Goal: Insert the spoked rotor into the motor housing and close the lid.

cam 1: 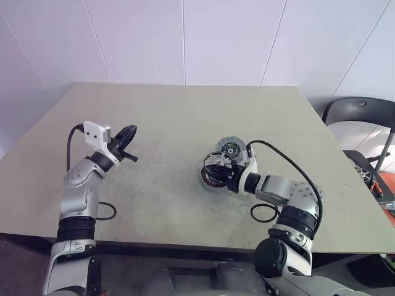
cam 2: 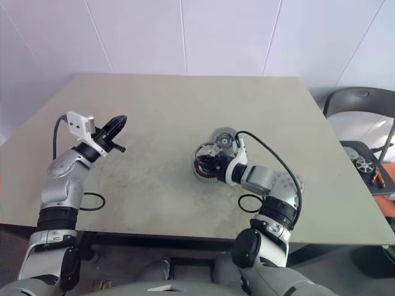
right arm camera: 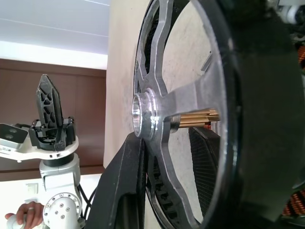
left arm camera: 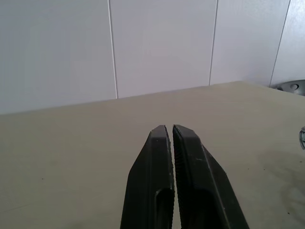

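Gripping spoked rotor (cam 1: 217, 164), right tool (cam 1: 229, 174) over motor housing (cam 1: 210, 181).

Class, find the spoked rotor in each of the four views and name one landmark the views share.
Left eye: spoked rotor right of centre, in the right gripper.
Right eye: right of centre.
Left wrist: not in it.
Right wrist: close up, across the right half.
Shared landmark: the beige table.

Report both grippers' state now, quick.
Left gripper: shut, empty, raised above the table.
Right gripper: shut on the rotor, over the housing.
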### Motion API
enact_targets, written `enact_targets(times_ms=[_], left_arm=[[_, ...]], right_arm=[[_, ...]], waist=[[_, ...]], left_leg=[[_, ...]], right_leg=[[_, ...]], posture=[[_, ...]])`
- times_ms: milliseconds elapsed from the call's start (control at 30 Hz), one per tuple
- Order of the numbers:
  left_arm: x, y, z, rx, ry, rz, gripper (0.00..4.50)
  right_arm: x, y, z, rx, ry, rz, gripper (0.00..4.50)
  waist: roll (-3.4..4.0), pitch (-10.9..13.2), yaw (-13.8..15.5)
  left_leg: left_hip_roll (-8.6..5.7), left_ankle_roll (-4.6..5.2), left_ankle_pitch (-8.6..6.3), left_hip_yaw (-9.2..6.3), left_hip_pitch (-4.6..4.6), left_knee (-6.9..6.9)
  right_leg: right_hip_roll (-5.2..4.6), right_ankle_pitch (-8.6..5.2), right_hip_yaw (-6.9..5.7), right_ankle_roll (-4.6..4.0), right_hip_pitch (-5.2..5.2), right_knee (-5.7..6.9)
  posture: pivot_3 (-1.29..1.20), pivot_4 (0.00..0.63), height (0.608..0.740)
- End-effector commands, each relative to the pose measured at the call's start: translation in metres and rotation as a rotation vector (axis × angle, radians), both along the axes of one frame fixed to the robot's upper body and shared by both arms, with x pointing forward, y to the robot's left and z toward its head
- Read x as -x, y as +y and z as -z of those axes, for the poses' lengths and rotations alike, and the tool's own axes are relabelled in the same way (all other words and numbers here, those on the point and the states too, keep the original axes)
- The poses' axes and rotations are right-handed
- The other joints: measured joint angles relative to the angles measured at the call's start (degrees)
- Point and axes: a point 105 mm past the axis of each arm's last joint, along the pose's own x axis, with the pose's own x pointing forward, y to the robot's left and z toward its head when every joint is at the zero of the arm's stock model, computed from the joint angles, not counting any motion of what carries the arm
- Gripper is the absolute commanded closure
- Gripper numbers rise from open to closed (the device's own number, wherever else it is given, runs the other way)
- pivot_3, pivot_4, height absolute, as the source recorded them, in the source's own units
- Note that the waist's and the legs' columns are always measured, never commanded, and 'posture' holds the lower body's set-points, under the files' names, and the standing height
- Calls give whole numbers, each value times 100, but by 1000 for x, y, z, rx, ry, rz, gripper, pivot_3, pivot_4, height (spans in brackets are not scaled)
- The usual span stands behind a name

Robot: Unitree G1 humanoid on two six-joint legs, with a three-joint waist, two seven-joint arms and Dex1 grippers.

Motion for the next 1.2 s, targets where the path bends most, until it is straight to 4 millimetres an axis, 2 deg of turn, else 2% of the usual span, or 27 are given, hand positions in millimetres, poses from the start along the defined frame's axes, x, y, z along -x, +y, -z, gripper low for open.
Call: enact_targets(times_ms=[33,233,333,467,733,1200], left_arm=[[1,3,-12,-6,-49,-13,4260],[0,4,-12,-7,-47,-19,4260],[0,5,-12,-8,-46,-24,4260],[0,5,-11,-14,-43,-31,4260],[0,6,-11,-11,-42,-33,4260],[-1,4,-10,-11,-38,-24,4260]], right_arm=[[-1,13,-11,-54,-22,-27,3102],[1,16,-8,-64,2,-34,3102],[2,18,-8,-65,6,-40,2500],[6,26,-11,-97,1,-77,1187],[8,30,-13,-90,-2,-93,1187],[9,22,-10,-1,-4,-127,1187]], waist=[[0,0,0],[1,1,-1],[2,1,-1],[2,1,-2],[5,3,-3],[7,3,-6]], left_leg=[[0,0,0,0,0,0],[0,1,0,0,0,0],[0,2,-1,0,0,0],[0,3,-2,0,-1,-1],[1,8,-4,0,-2,-1],[2,13,-7,0,-2,-3]], right_leg=[[0,0,0,0,0,0],[0,0,0,0,1,-3],[0,0,0,0,2,-4],[0,0,0,0,2,-7],[0,0,0,0,3,-11],[1,0,0,0,3,-15]], posture=[[0,0,740],[0,0,740],[0,0,740],[0,0,740],[0,0,740],[0,0,740]])
